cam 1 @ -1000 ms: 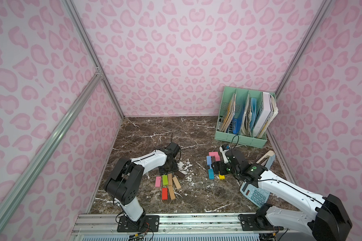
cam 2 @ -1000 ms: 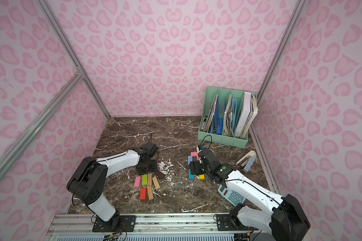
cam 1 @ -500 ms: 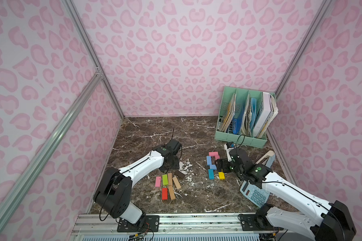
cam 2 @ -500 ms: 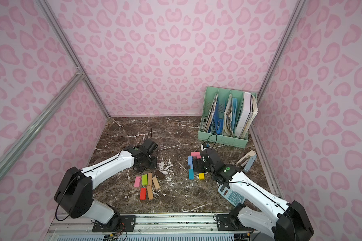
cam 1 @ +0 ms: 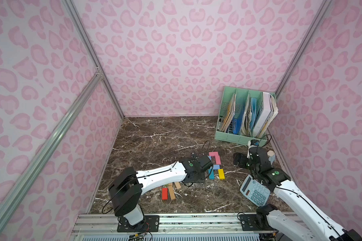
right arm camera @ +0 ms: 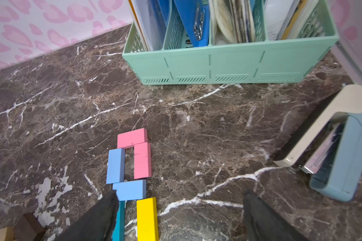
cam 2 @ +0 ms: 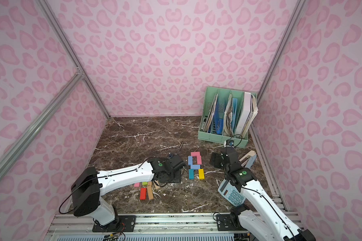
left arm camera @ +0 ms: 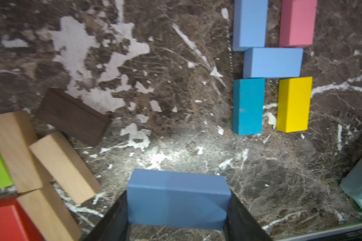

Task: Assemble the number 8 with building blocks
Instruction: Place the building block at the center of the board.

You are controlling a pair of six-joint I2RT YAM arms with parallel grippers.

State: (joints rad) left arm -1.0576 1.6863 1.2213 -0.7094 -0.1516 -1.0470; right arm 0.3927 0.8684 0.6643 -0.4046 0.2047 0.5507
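Enclosure with three walls [cam 1: 176, 52] papered pale pink with darker pink leopard-style blotches, evenly lit. Silver aluminium bars [cam 1: 88, 50] run up the back corners, and one more slants across a side wall [cam 1: 54, 136]. The floor [cam 1: 155, 135] is a dark brown marble-look surface with white veins; the left wrist view shows a bright patch of glare [left arm camera: 157, 158] on it. A mint-green file rack [cam 1: 240, 137] stands in a back corner against the walls, its divided compartments filled with upright folders and papers [cam 1: 249, 112]. A ribbed metal rail [cam 1: 196, 221] lines the near edge.

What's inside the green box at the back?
The green box holds upright folders, papers and a blue clipboard. Its front wall hides their lower parts.
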